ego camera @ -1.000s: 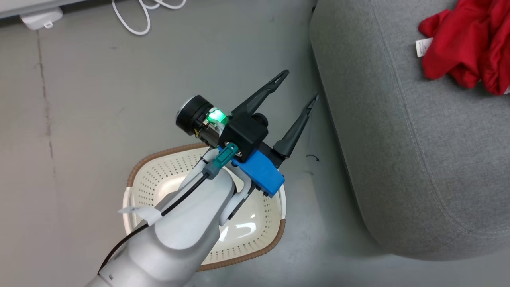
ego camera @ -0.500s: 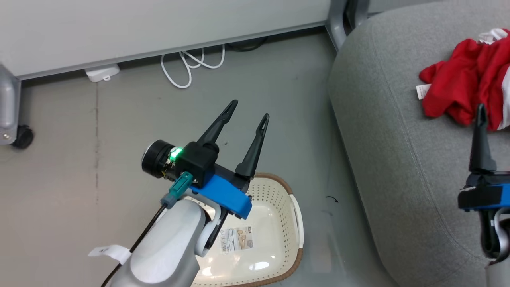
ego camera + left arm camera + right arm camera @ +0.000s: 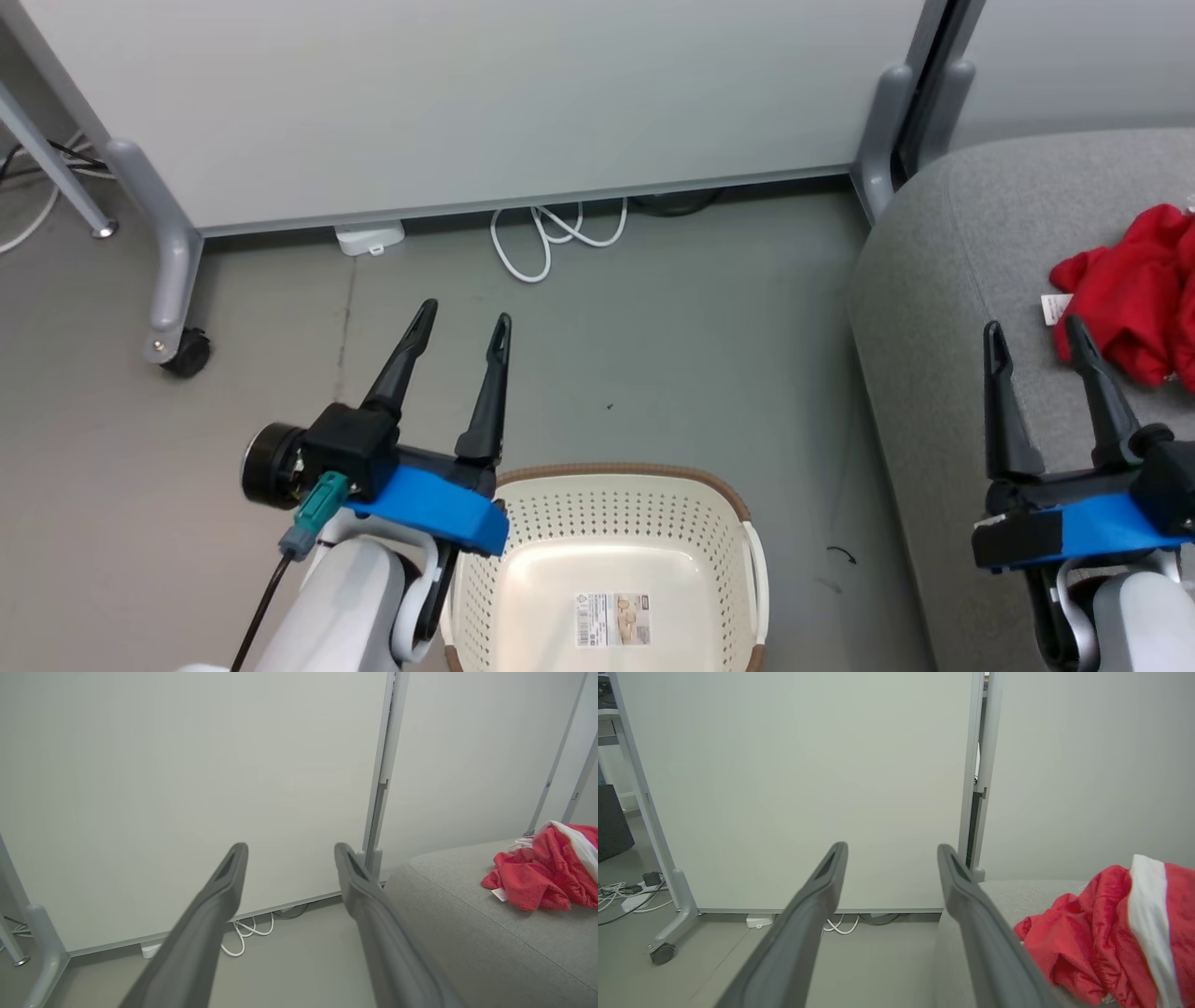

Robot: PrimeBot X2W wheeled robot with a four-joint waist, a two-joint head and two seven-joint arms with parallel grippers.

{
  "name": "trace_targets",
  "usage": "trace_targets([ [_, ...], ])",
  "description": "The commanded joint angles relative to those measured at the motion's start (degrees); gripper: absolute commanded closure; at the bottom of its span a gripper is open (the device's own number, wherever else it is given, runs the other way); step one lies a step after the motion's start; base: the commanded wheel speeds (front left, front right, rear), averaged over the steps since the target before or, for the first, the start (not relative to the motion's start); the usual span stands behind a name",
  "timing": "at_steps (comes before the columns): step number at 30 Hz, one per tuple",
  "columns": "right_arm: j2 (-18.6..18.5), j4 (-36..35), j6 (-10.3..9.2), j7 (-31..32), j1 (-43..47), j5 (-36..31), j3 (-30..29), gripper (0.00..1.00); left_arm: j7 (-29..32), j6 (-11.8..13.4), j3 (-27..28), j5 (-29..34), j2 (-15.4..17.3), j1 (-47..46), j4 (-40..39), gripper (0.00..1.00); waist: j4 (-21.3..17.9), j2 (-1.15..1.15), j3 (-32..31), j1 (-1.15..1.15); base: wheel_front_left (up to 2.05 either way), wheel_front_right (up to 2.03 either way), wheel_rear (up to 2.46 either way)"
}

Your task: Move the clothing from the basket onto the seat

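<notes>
The red clothing (image 3: 1134,303) with white trim lies bunched on the grey seat (image 3: 943,308) at the right; it also appears as clothing (image 3: 546,872) and clothing (image 3: 1106,933) in the wrist views. The cream basket (image 3: 607,560) with a brown rim stands on the floor at the bottom centre, holding nothing but a label sticker. My left gripper (image 3: 464,324) is open, up and to the left of the basket, fingers pointing at the wall. My right gripper (image 3: 1034,331) is open above the seat, just left of the clothing. Nothing sits between either pair of fingers.
A white partition wall (image 3: 467,93) on castor feet (image 3: 182,355) stands behind. White cable loops (image 3: 551,238) and a power adapter (image 3: 371,238) lie on the grey floor (image 3: 653,355) at its base. A second panel post (image 3: 887,121) stands by the seat's back corner.
The head camera has tilted up, so the wall came into view. My left gripper swung left off the basket and straightened. My right gripper has risen into view over the seat.
</notes>
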Motion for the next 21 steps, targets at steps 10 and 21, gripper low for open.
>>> trace_targets([
  [10, 2.0, -0.9, 0.02, 0.0, 6.2, -1.7, -0.1, 0.0, -0.1, 0.0, 8.0, 2.4, 0.3, 8.8, -2.8, 0.0, 2.2, 0.0, -6.0, 0.01, 0.0, 0.0, 0.0],
  [21, 3.0, -1.5, 0.02, 0.0, 10.1, -1.9, -1.2, 0.0, -0.1, -1.2, 13.3, 4.1, -0.6, 15.6, -6.2, 0.0, 1.7, 0.0, -7.6, 0.01, 0.0, 0.0, 0.0],
])
